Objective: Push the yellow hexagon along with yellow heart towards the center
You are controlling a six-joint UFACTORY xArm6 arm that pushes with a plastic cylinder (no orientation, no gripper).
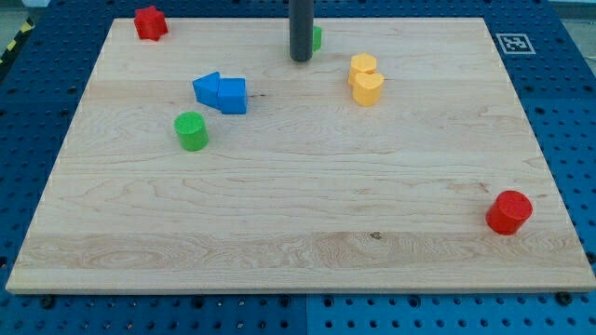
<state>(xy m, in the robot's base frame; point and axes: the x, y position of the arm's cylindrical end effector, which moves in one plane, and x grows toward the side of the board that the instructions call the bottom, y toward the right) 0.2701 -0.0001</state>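
The yellow hexagon [362, 64] and the yellow heart [368, 87] sit touching each other, above and to the right of the board's middle, the hexagon nearer the view's top. My tip [300, 59] stands to their left near the view's top edge, apart from both. A green block [317, 38] is mostly hidden behind the rod, just right of it.
Two blue blocks [222, 92] lie together left of centre, with a green cylinder [191, 130] below them. A red block [149, 22] is at the top left corner. A red cylinder [508, 212] is at the lower right. The wooden board [298, 233] ends on blue pegboard.
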